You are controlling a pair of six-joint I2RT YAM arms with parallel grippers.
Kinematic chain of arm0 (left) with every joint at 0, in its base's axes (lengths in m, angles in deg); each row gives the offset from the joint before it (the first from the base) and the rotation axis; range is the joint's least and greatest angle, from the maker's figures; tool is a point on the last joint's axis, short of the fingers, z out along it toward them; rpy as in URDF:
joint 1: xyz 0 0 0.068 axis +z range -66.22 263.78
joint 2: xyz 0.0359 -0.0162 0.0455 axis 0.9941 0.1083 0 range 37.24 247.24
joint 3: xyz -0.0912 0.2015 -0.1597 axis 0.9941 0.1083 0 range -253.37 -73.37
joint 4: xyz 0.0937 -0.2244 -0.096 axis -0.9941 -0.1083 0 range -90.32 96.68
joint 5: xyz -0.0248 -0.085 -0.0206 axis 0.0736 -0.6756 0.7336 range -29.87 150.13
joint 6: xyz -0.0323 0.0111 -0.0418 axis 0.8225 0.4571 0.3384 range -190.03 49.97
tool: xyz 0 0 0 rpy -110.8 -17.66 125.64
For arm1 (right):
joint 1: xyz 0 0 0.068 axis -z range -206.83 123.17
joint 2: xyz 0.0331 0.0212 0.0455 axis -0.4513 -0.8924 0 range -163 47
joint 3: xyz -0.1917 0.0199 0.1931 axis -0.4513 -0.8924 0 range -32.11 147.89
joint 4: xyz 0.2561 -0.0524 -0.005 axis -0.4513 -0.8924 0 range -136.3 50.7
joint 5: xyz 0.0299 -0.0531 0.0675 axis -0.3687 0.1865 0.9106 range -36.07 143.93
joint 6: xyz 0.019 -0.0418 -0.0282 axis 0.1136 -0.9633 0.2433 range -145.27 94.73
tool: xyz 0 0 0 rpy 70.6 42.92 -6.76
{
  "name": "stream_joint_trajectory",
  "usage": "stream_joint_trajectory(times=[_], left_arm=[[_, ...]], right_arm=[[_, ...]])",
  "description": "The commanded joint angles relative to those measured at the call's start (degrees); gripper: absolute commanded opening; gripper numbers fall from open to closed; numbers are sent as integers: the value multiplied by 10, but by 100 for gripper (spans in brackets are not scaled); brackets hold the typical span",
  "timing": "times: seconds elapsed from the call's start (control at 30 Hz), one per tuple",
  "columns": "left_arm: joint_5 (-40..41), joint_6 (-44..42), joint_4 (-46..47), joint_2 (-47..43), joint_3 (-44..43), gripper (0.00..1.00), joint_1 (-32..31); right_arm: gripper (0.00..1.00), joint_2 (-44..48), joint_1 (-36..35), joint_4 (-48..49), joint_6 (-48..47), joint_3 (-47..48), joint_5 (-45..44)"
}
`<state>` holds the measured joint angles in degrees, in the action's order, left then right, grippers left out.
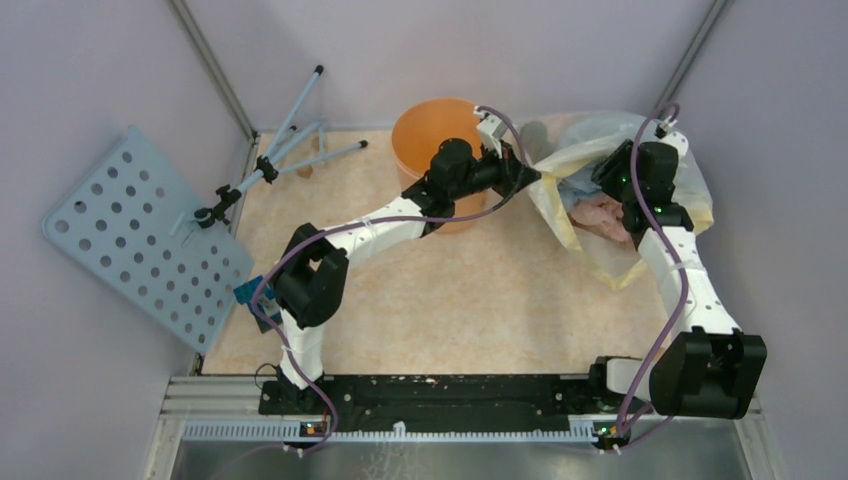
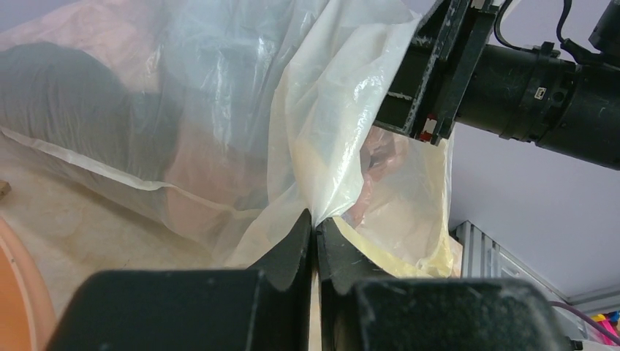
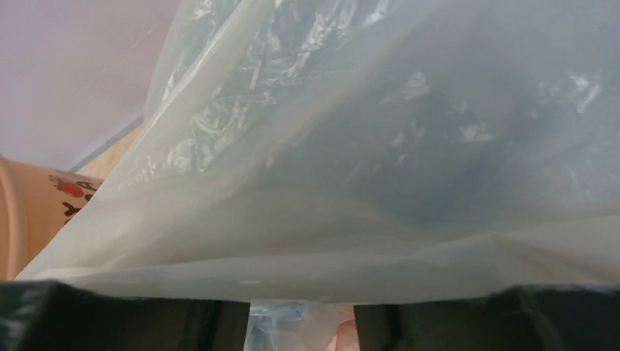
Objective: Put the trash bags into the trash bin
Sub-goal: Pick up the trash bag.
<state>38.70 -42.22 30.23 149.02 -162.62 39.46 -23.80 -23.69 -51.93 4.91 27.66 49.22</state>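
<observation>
The orange trash bin (image 1: 430,135) stands at the back middle; its wall also shows in the left wrist view (image 2: 14,292) and the right wrist view (image 3: 25,219). To its right lies a big clear bag with yellow edges (image 1: 575,240). My left gripper (image 1: 528,176) is shut on that bag's left edge (image 2: 329,146), the film pinched between the jaws (image 2: 315,221). My right gripper (image 1: 606,182) reaches into the big bag's mouth with its fingers apart (image 3: 302,316). A bluish crinkly trash bag (image 3: 281,329) lies between them; the film hides the fingertips. A pinkish bundle (image 1: 603,215) also lies inside.
A perforated grey-blue board (image 1: 140,235) leans at the left wall. A small tripod (image 1: 280,150) lies at the back left. Enclosure walls and corner posts stand close behind the bin and the big bag. A metal rail (image 1: 440,395) runs along the near edge.
</observation>
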Motion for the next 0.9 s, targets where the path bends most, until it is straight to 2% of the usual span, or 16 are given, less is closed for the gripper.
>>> stream_joint_trajectory(times=[0.0, 0.03, 0.13, 0.3, 0.63, 0.87], left_arm=[[-6, 2, 23, -4, -24, 9, 4], [-7, 1, 22, -5, -23, 9, 4], [-4, -1, 22, -6, -19, 9, 7], [-5, 1, 22, -2, -23, 9, 9], [10, -17, -6, 17, -59, 11, 22], [17, -22, -26, 40, -91, 11, 37]], right_arm=[[34, 3, 0, 29, -11, 28, -15], [21, 3, -1, 29, -15, 29, -15], [1, 4, -1, 24, -26, 36, -19], [0, 19, -1, -22, -39, 74, 26], [0, 115, 0, -136, -53, 134, 128], [0, 177, -1, -177, -52, 120, 118]])
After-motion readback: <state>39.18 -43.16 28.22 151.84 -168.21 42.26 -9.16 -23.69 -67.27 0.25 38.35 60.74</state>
